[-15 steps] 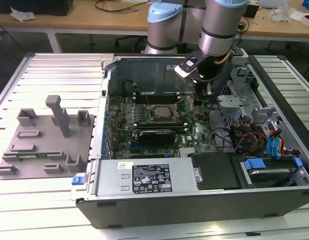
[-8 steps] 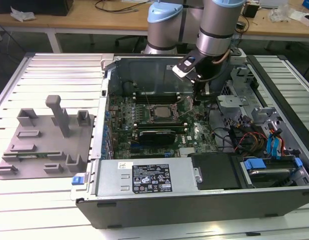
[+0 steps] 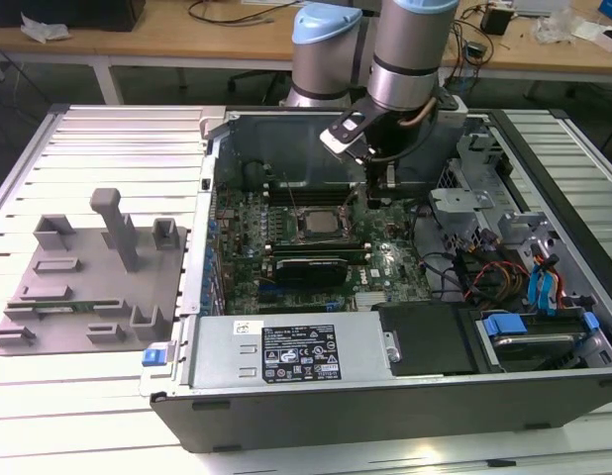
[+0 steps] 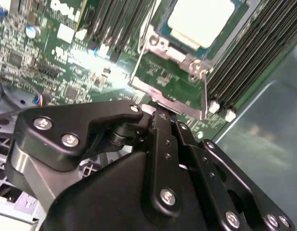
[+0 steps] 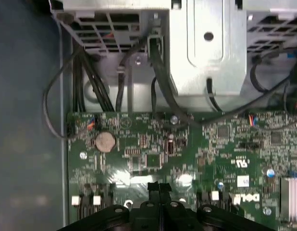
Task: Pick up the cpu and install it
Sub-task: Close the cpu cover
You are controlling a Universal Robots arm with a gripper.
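Hand (image 5: 160,188) right up close, closed tight on nothing, over the motherboard (image 5: 153,159); cpu (image 4: 201,19) lies seated nearby.

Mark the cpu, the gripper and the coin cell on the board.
cpu (image 4: 201,19): second wrist view, middle of its pale metal top.
gripper (image 5: 159,187): first wrist view, at its tip.
coin cell (image 5: 105,141): first wrist view, centre of its round face.
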